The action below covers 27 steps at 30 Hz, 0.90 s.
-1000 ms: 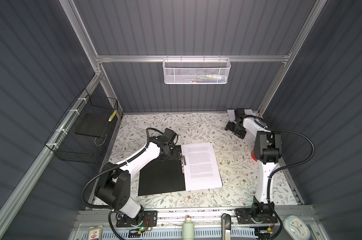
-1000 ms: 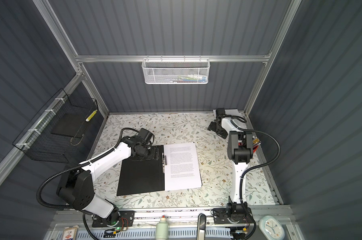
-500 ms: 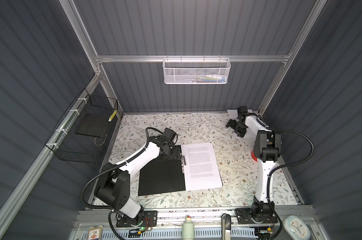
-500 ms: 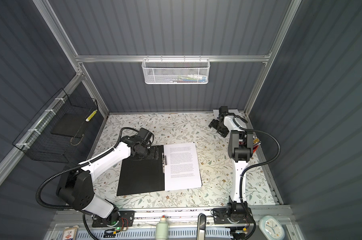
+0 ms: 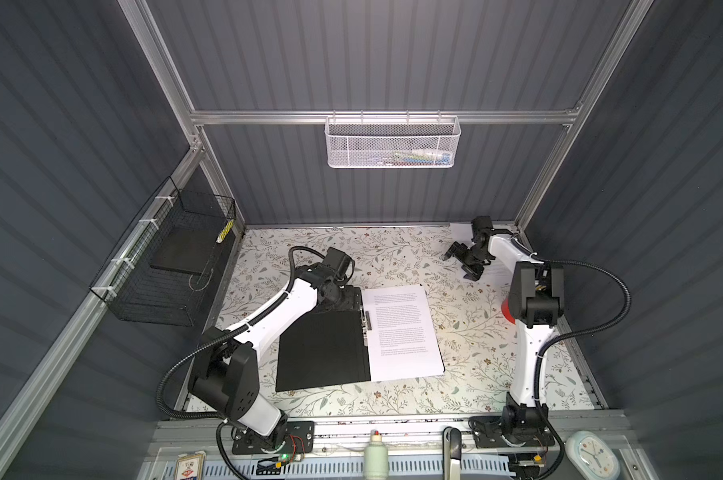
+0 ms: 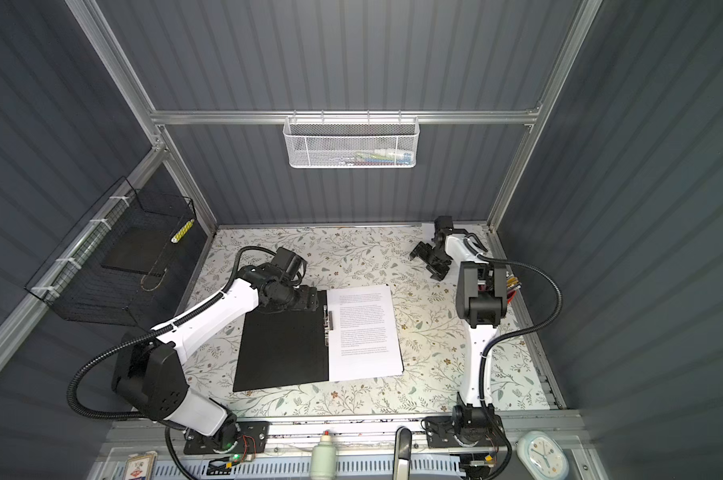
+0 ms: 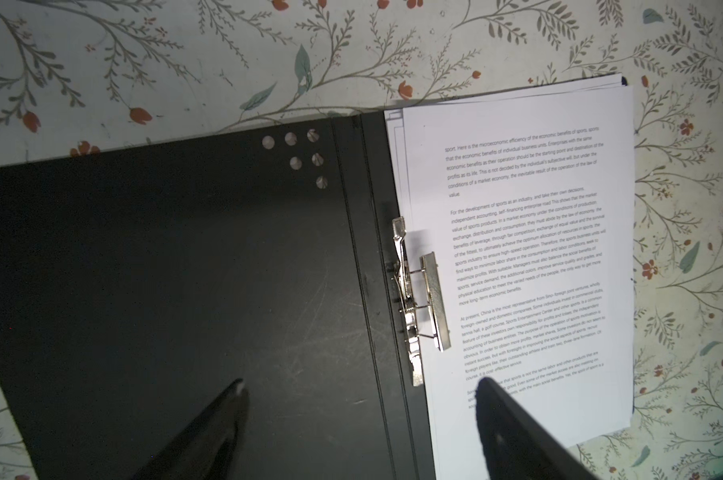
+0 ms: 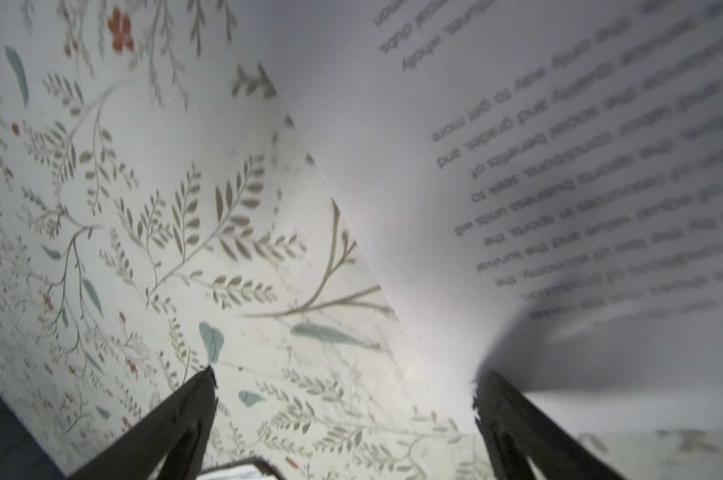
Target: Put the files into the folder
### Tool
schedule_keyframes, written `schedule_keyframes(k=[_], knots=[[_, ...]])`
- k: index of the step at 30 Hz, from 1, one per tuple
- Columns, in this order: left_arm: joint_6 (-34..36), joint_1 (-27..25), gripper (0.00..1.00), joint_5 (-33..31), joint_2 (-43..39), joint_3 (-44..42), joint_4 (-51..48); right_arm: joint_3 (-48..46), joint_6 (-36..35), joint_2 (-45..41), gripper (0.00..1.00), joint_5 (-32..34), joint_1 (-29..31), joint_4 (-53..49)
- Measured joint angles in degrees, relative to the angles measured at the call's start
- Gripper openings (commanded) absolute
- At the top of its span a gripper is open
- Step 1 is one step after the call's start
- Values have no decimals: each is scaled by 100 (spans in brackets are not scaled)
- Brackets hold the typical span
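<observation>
Lying open at mid-tabletop [image 5: 397,255], the folder [image 5: 322,353] [image 6: 283,349] showed its black inside face in both top views. Left leaf bare. Six small round holes [image 7: 295,160] sat in that leaf's far corner by the spine.

- The files [image 5: 405,332] [image 6: 364,332] [image 7: 517,249] lay stacked on the right leaf, printed side up, edges slightly fanned at the far end.
- The metal clip [image 7: 422,295] [image 5: 367,322] ran along the spine, its bar over the stack's left margin.
- The left claw [image 5: 348,298] [image 7: 360,385] hung over the folder's far end, spread wide and gripping nothing. In the left wrist view one finger stood above the black leaf and the other above the stacked pages, with the clip between them.
- The right claw [image 5: 461,264] [image 6: 425,264] [image 8: 343,376] was in the far right corner, well apart from the folder, also spread wide and empty.
- A loose sheet [image 8: 517,166] [image 5: 500,270] lay on the tabletop there, outside the folder. One finger stood at its edge, the other over the bare floral surface. Contact with the paper could not be told.
- A white mesh basket [image 5: 393,143] hung on the far wall and a black wire basket [image 5: 164,270] on the left wall.
</observation>
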Motion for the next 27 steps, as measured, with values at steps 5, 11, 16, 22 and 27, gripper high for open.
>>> schedule_keyframes(k=[5,11,16,22,27], knots=[[46,26,89,153,-127,199,-20,-984,337,-560,99,-315,470,549],[50,26,90,369,-295,275,-11,-1178,586,-697,99,-446,1241,815],[138,26,89,603,-297,278,11,-1025,310,-962,99,-223,1091,647],[262,-236,89,850,125,584,52,-1241,-195,-1657,99,-31,127,730],[299,-763,89,1023,962,1287,229,-1147,-404,-1368,99,74,-396,632]])
